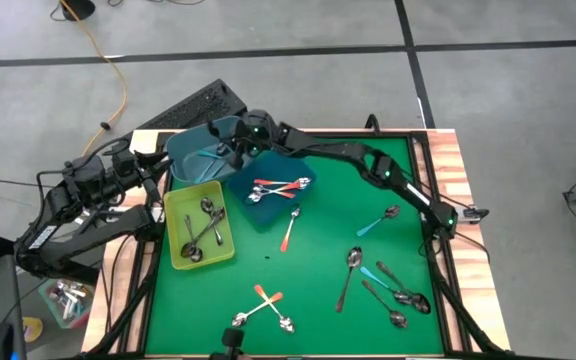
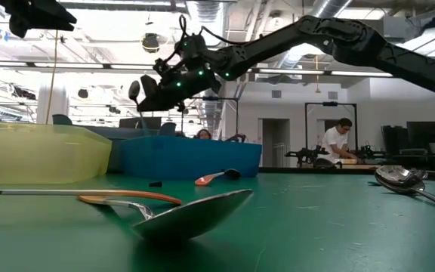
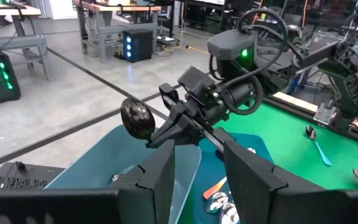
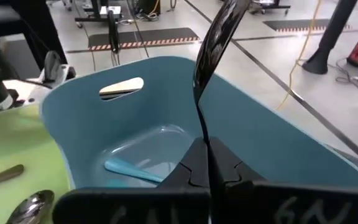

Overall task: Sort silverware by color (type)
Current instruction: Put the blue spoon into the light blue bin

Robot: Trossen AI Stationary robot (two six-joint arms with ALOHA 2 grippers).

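A green felt-like mat (image 1: 328, 230) covers the table, which has a wooden edge (image 1: 463, 200) along its right side. On the mat stand a yellow-green translucent plastic bin (image 1: 178, 238), a light blue plastic basket (image 1: 190, 150) with a handle slot, and a darker blue tray (image 1: 266, 210) just beside both. A black perforated computer case lies beyond the table. An orange cable (image 1: 118, 75) trails across the grey floor. A person (image 2: 340, 142) sits at a distant bench.
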